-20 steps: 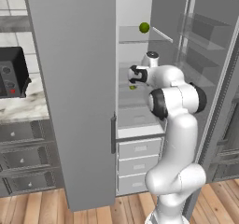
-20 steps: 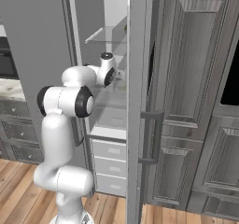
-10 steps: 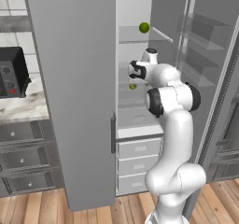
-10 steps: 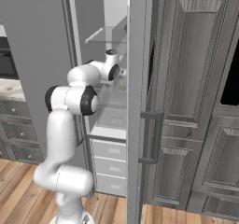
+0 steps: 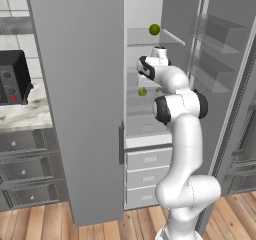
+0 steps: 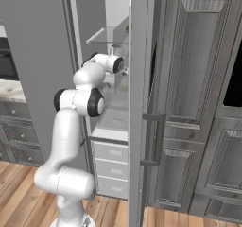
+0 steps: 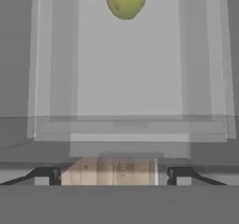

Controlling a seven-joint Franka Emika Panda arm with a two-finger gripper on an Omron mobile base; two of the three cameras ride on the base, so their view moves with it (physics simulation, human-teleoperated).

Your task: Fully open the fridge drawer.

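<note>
The fridge drawer (image 7: 130, 130) is a pale see-through bin lying across the hand view; its front rim sits just above my fingertips. A yellow-green fruit (image 7: 125, 0) lies at its far end. My gripper (image 7: 114, 175) is open, its two dark tips wide apart just short of the drawer's front and holding nothing. In the left base view the gripper (image 5: 146, 70) is inside the fridge at mid-shelf height, above the drawer (image 5: 141, 100) and the small green fruit (image 5: 142, 91). The right base view shows the hand (image 6: 117, 64) behind the door's edge.
A green ball (image 5: 154, 29) rests on the upper glass shelf. Three white solid drawer fronts (image 5: 148, 160) stack below the fridge's shelves. The open left door (image 5: 85, 94) and right door (image 5: 225, 79) flank the arm. A black appliance (image 5: 12, 78) stands on the counter at left.
The hand has moved up a little and deeper into the fridge, and the forearm has swung in behind it. The drawer and fruit look unmoved.
</note>
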